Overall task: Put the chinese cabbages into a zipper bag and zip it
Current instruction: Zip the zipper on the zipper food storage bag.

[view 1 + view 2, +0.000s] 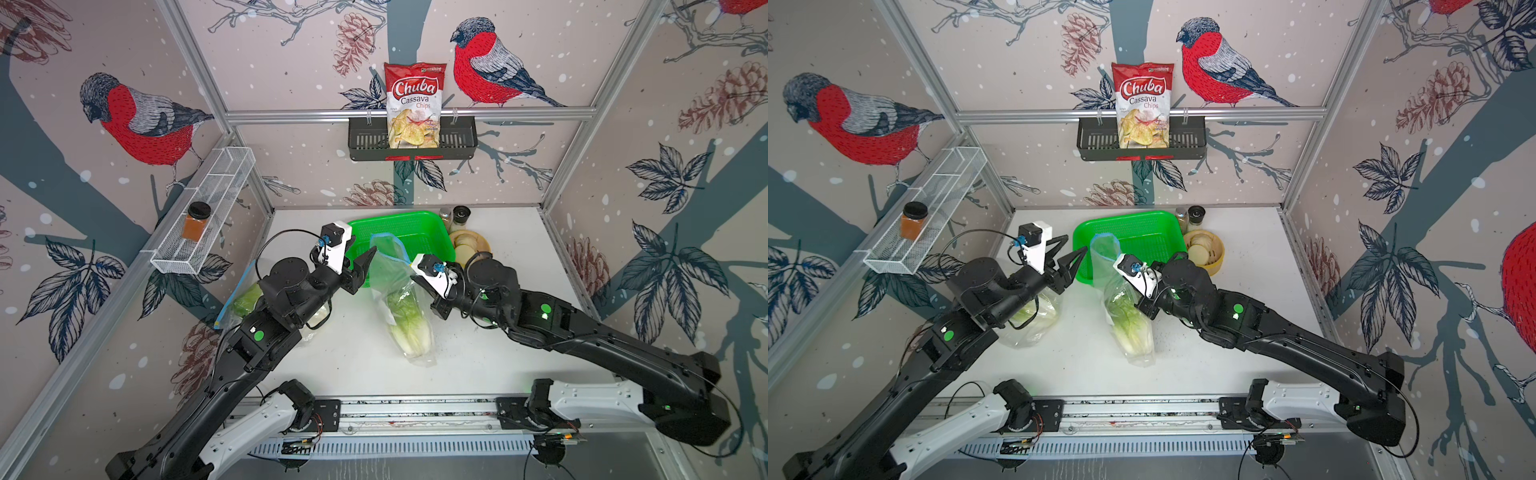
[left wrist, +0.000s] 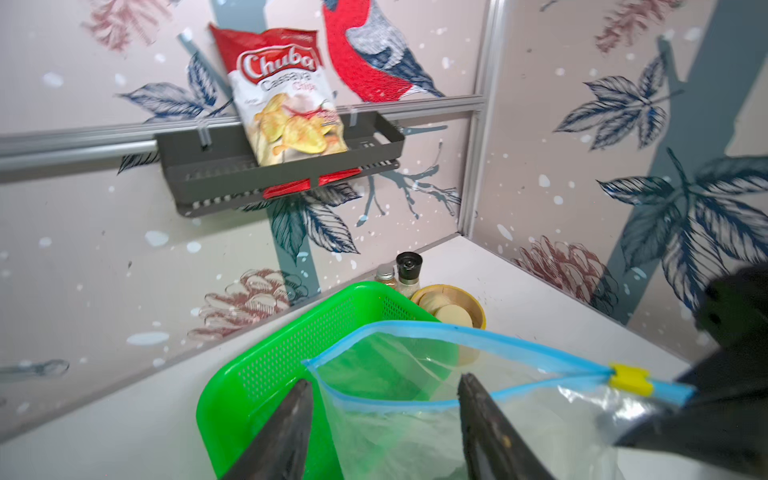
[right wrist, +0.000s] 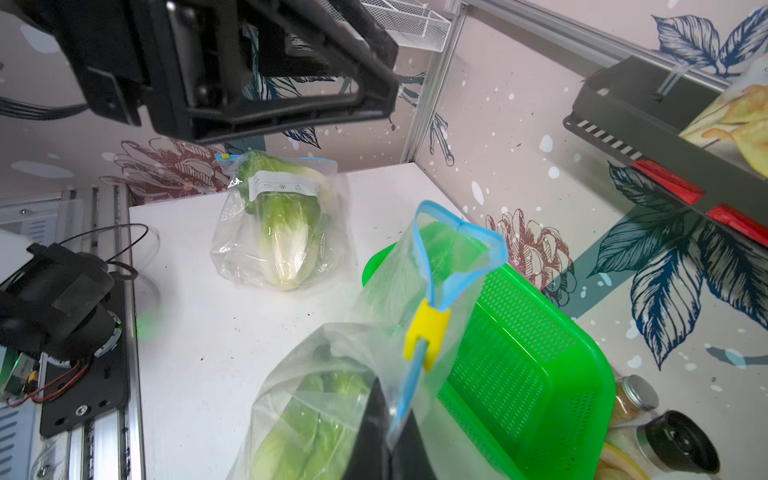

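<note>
**At mid-table, a bag held up by its zip strip**

Near the middle of the table, the zipper bag hangs from the right gripper with its bottom clear of the surface. The right gripper is pinched tight on the blue zip strip at one end, just beside the yellow slider. Beyond the slider the two blue lips part into a loop, so the mouth gapes. A cabbage lies inside this bag, pale base toward the front edge of the table and green leaves toward the mouth.

Beside the mouth hangs the left gripper, jaws standing apart and holding nothing. In the left wrist view the near lip of the bag runs between its two fingers; whether either finger touches the plastic cannot be told.

Behind the bag sits the green basket, touching or nearly touching it. On the robot's left, partly under the left arm, a second cabbage lies inside a second bag flat on the table, well apart from the held one.
</note>
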Controlling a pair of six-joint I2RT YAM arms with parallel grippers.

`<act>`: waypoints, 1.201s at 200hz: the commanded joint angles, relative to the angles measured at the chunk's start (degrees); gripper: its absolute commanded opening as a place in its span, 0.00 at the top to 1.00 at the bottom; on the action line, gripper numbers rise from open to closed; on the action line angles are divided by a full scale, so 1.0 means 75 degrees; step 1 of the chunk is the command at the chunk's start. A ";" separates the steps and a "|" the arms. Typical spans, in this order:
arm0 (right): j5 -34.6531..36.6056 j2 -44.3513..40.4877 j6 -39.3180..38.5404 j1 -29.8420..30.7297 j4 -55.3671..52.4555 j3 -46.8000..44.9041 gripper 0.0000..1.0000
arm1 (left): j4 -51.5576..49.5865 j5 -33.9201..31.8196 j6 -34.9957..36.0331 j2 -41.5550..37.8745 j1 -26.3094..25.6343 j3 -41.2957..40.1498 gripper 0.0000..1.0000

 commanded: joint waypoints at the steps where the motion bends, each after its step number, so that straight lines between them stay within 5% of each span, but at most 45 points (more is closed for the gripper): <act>1: -0.0334 -0.0043 -0.0394 -0.0242 -0.0431 0.0275 1.00 | 0.0539 0.1548 0.1465 0.0084 0.0008 0.0067 0.43; 85: -0.0547 0.0231 -0.0735 -0.0421 -0.1698 0.1050 1.00 | -0.0105 0.4292 0.2963 0.1196 0.0008 0.0868 0.46; 141: -0.0547 0.0319 -0.0738 -0.0416 -0.2188 0.1360 1.00 | -0.1186 0.5124 0.3734 0.2370 0.0008 0.1790 0.57; 240: -0.0604 0.0357 -0.0759 -0.0444 -0.2219 0.1436 1.00 | -0.1194 0.5770 0.3913 0.2845 -0.0027 0.2030 0.78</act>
